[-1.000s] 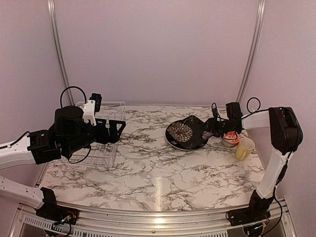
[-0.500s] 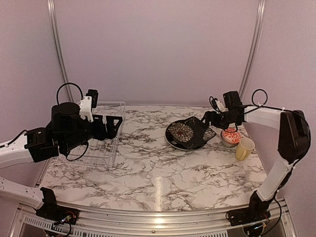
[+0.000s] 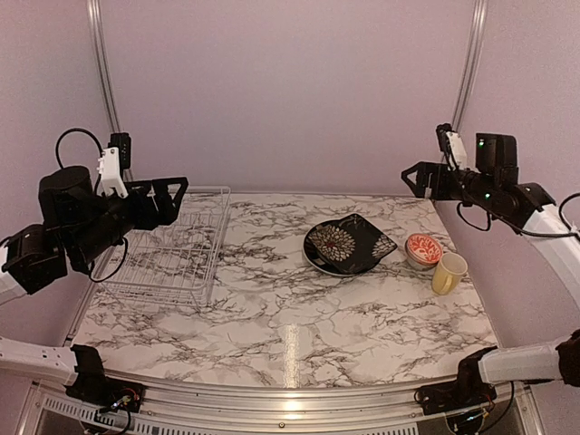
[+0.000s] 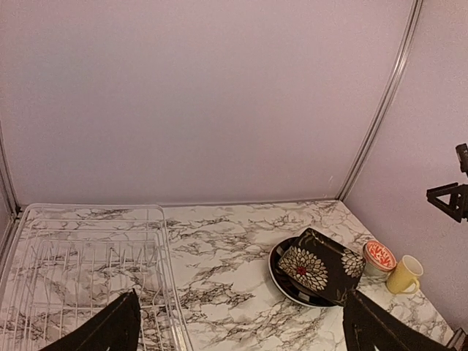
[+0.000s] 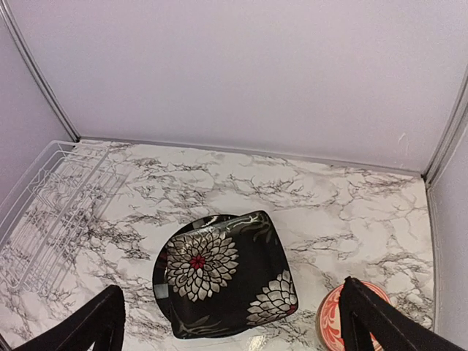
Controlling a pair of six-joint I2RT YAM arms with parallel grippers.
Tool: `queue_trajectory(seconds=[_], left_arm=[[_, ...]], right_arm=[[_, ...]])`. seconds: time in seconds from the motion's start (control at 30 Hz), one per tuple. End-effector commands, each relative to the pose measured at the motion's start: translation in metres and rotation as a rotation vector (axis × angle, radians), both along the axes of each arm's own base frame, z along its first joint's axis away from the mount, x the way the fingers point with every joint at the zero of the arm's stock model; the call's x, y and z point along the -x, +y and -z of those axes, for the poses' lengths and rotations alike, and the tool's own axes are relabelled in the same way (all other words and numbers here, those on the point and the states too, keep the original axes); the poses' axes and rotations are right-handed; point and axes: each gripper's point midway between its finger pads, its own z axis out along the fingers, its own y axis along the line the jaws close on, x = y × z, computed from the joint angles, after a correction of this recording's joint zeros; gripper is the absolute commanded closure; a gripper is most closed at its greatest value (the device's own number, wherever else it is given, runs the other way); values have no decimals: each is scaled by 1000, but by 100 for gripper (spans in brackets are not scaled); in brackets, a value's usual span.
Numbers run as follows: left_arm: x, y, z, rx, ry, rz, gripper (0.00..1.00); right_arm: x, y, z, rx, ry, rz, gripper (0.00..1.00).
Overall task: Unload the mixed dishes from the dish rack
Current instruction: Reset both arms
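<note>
The dish rack looks bare; left gripper and right gripper hang spread-jawed, empty; unloading seems finished, so retreat high, clear of the black plates.

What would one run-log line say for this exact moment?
dish rack: no dishes inside | black plates, red-and-white bowl, yellow mug: on table | left jaws: open, empty, raised | right jaws: open, empty, raised

Both arms are held high and well apart, wrists turned inward. The left gripper points right and the right gripper points left, each with its fingers spread wide.
</note>
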Motion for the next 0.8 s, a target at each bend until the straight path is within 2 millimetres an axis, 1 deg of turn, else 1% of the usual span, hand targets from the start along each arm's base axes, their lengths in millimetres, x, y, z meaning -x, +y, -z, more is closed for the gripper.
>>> queue_trajectory(seconds=[0.0, 0.07, 0.13, 0.2, 0.27, 0.37, 0.5, 0.63, 0.77], left_arm=[[9, 38, -50, 38, -104, -94, 1], [15, 51, -67, 60, -146, -109, 1], [20, 61, -78, 77, -172, -123, 1], [25, 69, -86, 91, -193, -132, 1], [29, 77, -91, 102, -207, -143, 1], [35, 89, -94, 114, -219, -159, 1], [41, 103, -95, 130, -234, -186, 1], [45, 112, -99, 141, -247, -200, 1], [46, 116, -98, 141, -247, -211, 1]], right_arm=[[50, -14, -64, 0, -203, -9, 2], [72, -21, -85, -15, -285, -6, 2], [92, -26, -103, -25, -360, -7, 2], [110, -32, -119, -36, -436, -5, 1], [122, -40, -129, -48, -494, 25, 2], [135, -46, -140, -68, -549, 43, 2], [142, -46, -148, -90, -572, 37, 1], [151, -49, -155, -103, -616, 43, 2], [157, -56, -161, -116, -650, 75, 1]])
